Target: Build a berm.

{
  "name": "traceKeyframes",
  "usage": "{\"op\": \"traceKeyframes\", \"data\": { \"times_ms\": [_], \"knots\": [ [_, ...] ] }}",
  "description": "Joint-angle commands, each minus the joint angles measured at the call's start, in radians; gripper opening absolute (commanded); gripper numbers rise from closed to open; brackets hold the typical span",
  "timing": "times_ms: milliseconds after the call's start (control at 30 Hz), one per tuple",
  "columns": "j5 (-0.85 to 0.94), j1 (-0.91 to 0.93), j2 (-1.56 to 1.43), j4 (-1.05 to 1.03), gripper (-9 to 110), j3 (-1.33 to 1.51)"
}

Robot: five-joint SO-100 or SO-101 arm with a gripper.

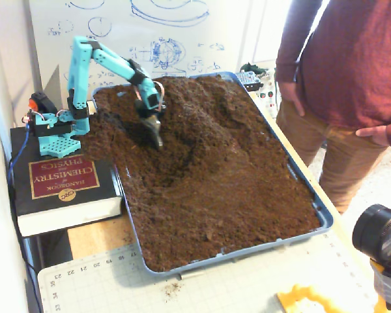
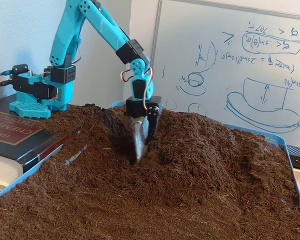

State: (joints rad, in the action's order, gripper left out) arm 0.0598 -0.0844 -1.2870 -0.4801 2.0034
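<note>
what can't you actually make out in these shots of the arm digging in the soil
- Tip of the tool: in sight at the soil's surface in both fixed views, but open or shut is unclear.
- Tray floor: fully covered by soil.
- Far slope of the berm: hidden behind its own crest in a fixed view.
- The bystander: head cut off by the top edge in a fixed view.
- Whiteboard notes: washed out and too small in that view.
</note>
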Motion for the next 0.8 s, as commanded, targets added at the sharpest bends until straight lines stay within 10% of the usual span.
{"op": "traceKeyframes", "data": {
  "times_ms": [0,467,767],
  "knots": [
    [0.008,0.017,-0.005,0.025,1,-0.25],
    [0.006,-0.066,-0.1,0.006,0,-0.347],
    [0.006,-0.048,-0.339,-0.383,0,-0.371]
  ]
}}
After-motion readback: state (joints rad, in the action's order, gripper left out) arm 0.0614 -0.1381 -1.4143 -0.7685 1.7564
